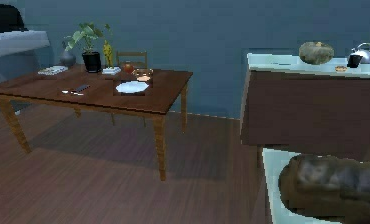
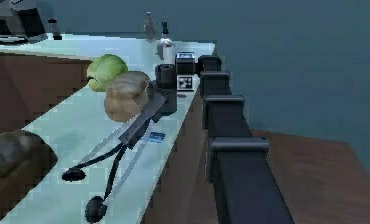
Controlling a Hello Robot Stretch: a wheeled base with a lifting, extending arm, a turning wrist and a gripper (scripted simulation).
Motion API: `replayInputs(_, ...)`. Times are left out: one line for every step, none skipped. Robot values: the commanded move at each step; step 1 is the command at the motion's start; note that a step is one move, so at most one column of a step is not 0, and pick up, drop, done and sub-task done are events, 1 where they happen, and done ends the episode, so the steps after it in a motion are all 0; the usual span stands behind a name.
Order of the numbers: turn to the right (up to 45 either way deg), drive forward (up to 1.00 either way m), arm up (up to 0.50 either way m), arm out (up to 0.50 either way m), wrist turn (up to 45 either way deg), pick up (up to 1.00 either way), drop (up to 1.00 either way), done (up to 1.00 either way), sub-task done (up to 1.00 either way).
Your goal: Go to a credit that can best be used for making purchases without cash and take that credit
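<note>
Wooden surface [image 1: 103,100] at left with potted plant [image 1: 86,40] and white plate [image 1: 132,87]. Pale surface [image 1: 283,62] at right with round brown lump [image 1: 316,51].

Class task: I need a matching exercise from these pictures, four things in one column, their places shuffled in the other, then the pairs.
Things
1 potted plant
2 white plate
3 green round thing
4 dark brown loaf

Places
A on the pale counter, at the arm side view's bottom left
B at the wooden table's far edge
C on the counter beside a brown round thing
D flat on the table, left of the forward view's middle

Pairs: 1-B, 2-D, 3-C, 4-A
</note>
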Motion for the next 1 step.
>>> replayInputs(0.0,0.0,0.0,0.0,45.0,0.0,0.0,0.0,0.0)
